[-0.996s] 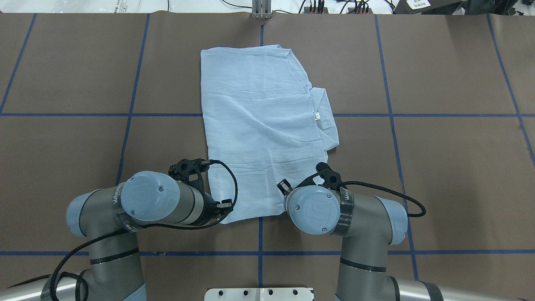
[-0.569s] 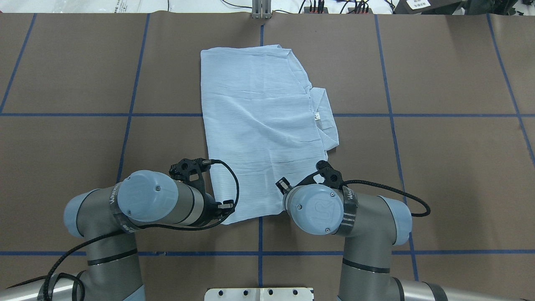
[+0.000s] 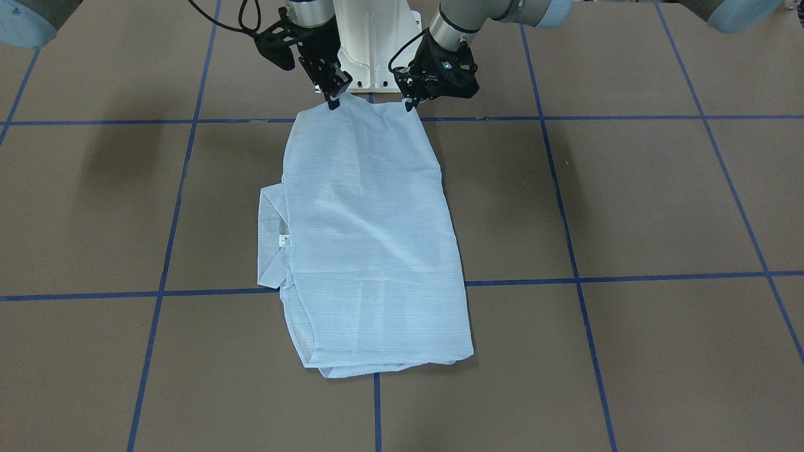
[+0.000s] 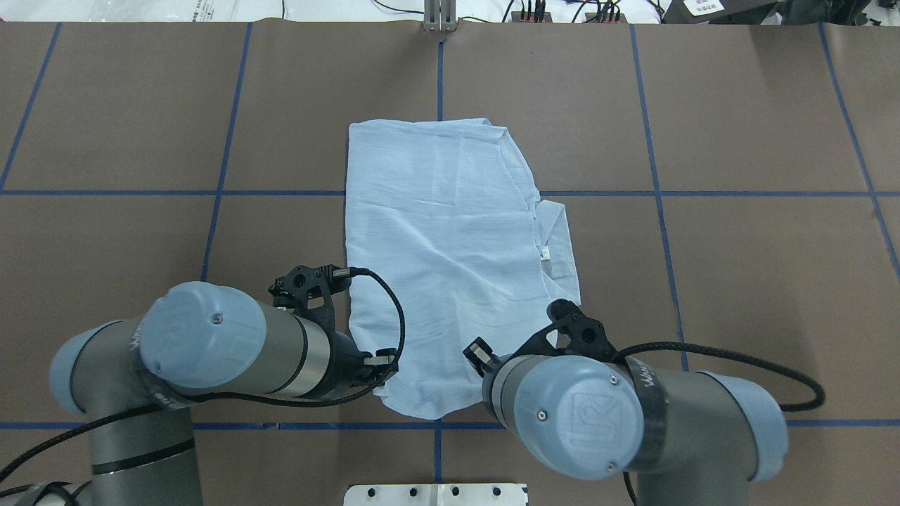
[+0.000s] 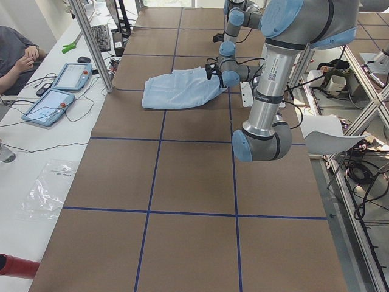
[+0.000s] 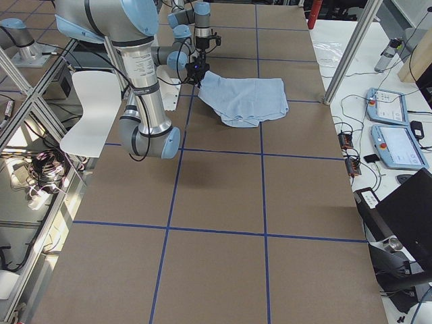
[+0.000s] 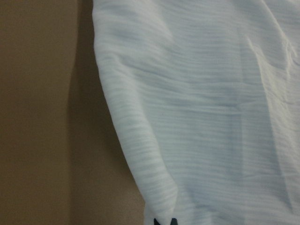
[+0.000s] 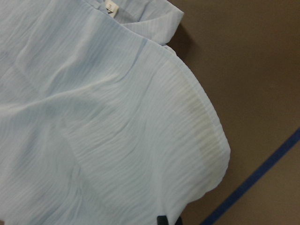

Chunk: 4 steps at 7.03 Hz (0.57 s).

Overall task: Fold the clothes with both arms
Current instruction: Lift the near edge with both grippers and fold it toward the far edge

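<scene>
The clothes, one pale-blue striped shirt [image 3: 370, 245], lie folded into a long strip on the brown table, the collar and label [image 4: 555, 239] sticking out on my right side. The strip's near end is raised off the table at both corners. My left gripper [image 3: 409, 105] is shut on one corner and my right gripper [image 3: 331, 100] on the other. In the overhead view the arms' wrists hide both grippers over the shirt [image 4: 450, 260]. Each wrist view shows cloth running into dark fingertips [image 7: 164, 221] [image 8: 163, 220] at the bottom edge.
The white pedestal base [image 3: 377, 44] stands just behind the grippers. Blue tape lines [image 3: 628, 276] cross the brown table cover. A side bench holds tablets [image 5: 61, 91], with a seated person [image 5: 18, 55] at it. Aluminium posts [image 5: 91, 42] stand at the table's far edge.
Both arms have drawn back toward the robot's base, dragging the shirt with them. The shirt's far edge now lies nearer to me, and its near end is lifted higher.
</scene>
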Available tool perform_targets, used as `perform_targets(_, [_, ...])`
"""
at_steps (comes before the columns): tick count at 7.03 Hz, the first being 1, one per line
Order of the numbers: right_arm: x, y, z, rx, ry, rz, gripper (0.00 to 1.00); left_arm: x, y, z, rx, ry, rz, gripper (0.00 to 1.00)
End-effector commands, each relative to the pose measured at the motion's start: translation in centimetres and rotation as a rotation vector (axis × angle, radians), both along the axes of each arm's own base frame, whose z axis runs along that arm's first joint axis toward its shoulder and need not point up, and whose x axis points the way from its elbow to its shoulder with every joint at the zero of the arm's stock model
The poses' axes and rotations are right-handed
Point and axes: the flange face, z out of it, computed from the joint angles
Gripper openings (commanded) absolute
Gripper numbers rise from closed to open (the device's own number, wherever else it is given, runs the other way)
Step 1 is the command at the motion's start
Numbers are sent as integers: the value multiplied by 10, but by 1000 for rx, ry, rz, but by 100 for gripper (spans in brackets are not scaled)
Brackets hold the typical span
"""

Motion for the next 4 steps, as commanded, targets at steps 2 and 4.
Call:
perform_targets(2, [28,9,-29,10,-1,-13,0,-37,16,-39,-25,-9,57,0])
perform_targets(4, [7,-45,-31,48,58,40,0,-30,-29,-43,16,-32,-1,0])
